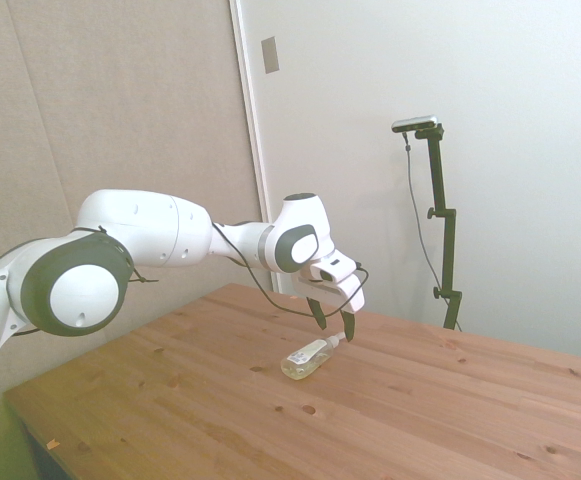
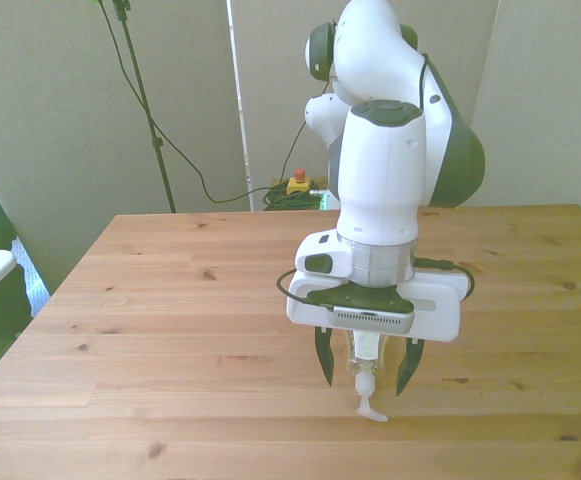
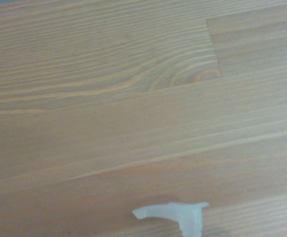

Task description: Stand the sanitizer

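One slim clear sanitizer point(image 1: 307, 360), white-pumped, flat on table point(image 1: 420, 410).

Clear sanitizer point(image 1: 311, 358) lies flat on the table (white pump top)

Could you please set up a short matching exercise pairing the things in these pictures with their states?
Things:
1. sanitizer
2. gripper
3. table
4. pump top

States:
A. white, pointing toward the table's near edge in the front view
B. open, fingers above the bottle's neck
C. lying on its side
D. bare wood with knots

Pairs: 1-C, 2-B, 3-D, 4-A
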Available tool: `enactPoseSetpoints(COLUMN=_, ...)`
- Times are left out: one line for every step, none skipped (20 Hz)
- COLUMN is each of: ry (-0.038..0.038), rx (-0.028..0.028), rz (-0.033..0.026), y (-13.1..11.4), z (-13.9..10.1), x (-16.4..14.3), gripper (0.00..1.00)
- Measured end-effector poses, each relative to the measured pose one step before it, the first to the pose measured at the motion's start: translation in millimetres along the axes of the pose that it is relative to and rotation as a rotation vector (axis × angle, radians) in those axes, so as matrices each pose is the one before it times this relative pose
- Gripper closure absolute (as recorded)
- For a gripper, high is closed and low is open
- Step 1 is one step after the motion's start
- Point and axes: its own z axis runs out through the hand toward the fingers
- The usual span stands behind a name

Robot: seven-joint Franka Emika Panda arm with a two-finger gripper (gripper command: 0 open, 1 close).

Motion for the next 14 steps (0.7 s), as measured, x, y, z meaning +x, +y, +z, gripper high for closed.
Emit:
enactPoseSetpoints(ry=-0.00070, rx=-0.00253, rz=0.00213, y=-1.88, z=4.66, x=0.69, gripper=0.00)
enactPoseSetpoints(ry=-0.00060, rx=-0.00259, rz=0.00091, y=-1.54, z=4.29, x=0.79, gripper=0.00)
enactPoseSetpoints(ry=-0.00043, rx=-0.00262, rz=0.00073, y=-1.20, z=3.78, x=0.81, gripper=0.00)
enactPoseSetpoints(ry=0.00014, rx=-0.00298, rz=0.00117, y=-0.74, z=3.14, x=1.18, gripper=0.00)
enactPoseSetpoints(ry=0.00044, rx=-0.00203, rz=0.00146, y=-0.52, z=2.28, x=1.20, gripper=0.00)
enactPoseSetpoints(ry=0.00048, rx=-0.00147, rz=0.00175, y=-0.44, z=1.95, x=1.02, gripper=1.00)
enactPoseSetpoints(ry=0.00011, rx=-0.00156, rz=0.00214, y=-0.32, z=1.98, x=0.64, gripper=1.00)
enactPoseSetpoints(ry=-0.00087, rx=-0.00111, rz=0.00283, y=-0.38, z=1.50, x=0.25, gripper=1.00)
enactPoseSetpoints(ry=-0.00315, rx=-0.00320, rz=0.00277, y=-0.12, z=1.20, x=-0.08, gripper=1.00)
enactPoseSetpoints(ry=-0.00334, rx=-0.00312, rz=0.00257, y=0.05, z=0.93, x=-0.04, gripper=1.00)
enactPoseSetpoints(ry=-0.00293, rx=-0.00068, rz=0.00188, y=0.07, z=0.50, x=-0.04, gripper=1.00)
enactPoseSetpoints(ry=-0.00121, rx=-0.00045, rz=0.00180, y=0.35, z=0.20, x=0.39, gripper=1.00)
enactPoseSetpoints(ry=0.00024, rx=-0.00091, rz=0.00159, y=0.57, z=0.16, x=0.70, gripper=1.00)
enactPoseSetpoints(ry=0.00042, rx=-0.00066, rz=0.00128, y=0.55, z=0.13, x=0.72, gripper=1.00)
